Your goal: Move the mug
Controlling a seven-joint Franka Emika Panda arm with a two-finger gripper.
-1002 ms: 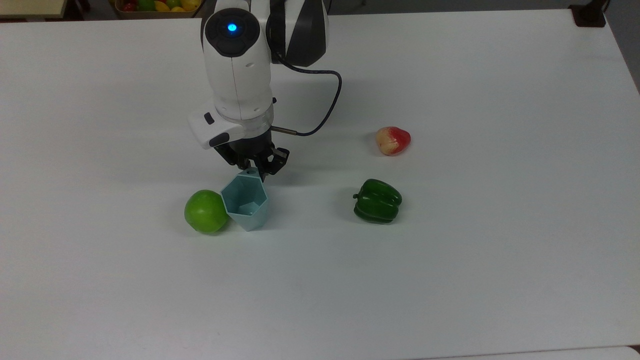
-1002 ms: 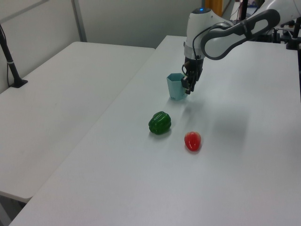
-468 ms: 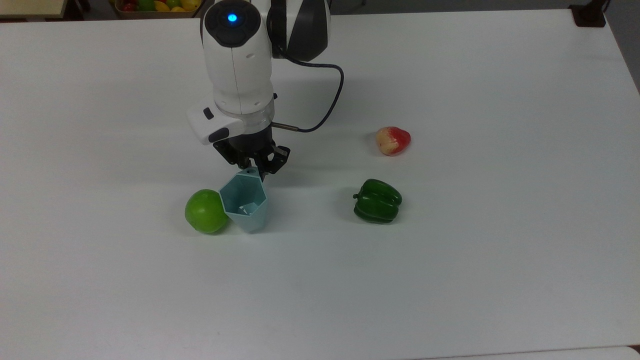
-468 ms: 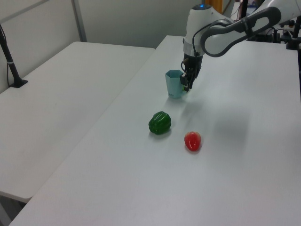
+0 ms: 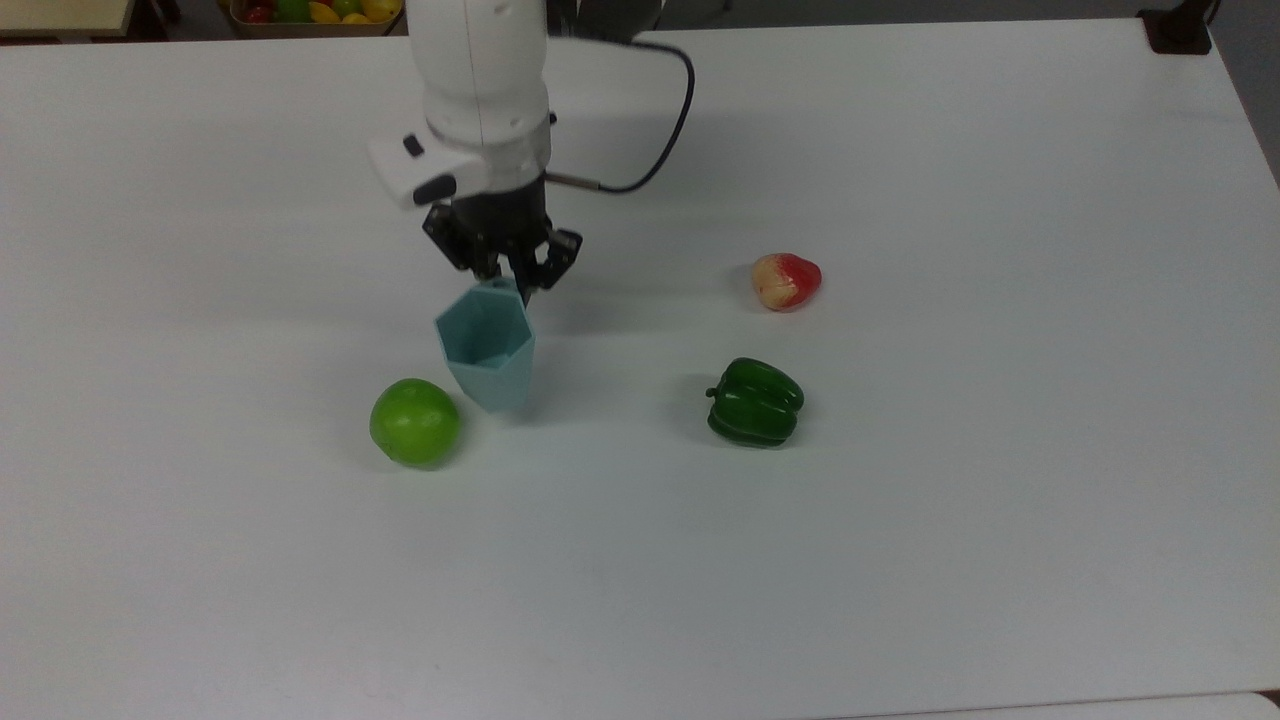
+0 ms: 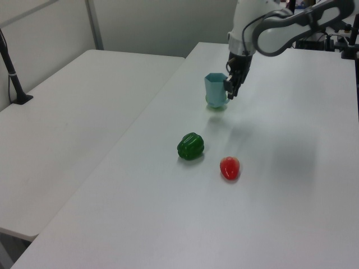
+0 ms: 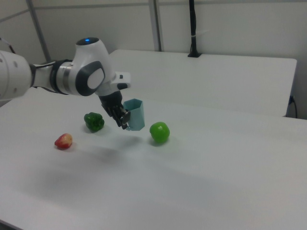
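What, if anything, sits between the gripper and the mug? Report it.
Nothing visible does. The gripper is already shut on the mug at its handle side, holding it up off the table. The green apple lies apart, beside it.

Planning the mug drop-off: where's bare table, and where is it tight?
Bare table fills the whole near strip below the green apple and green pepper in the top view, plus that view's far right past the red fruit. It is tight by the apple, where the gripper holds the mug lifted.
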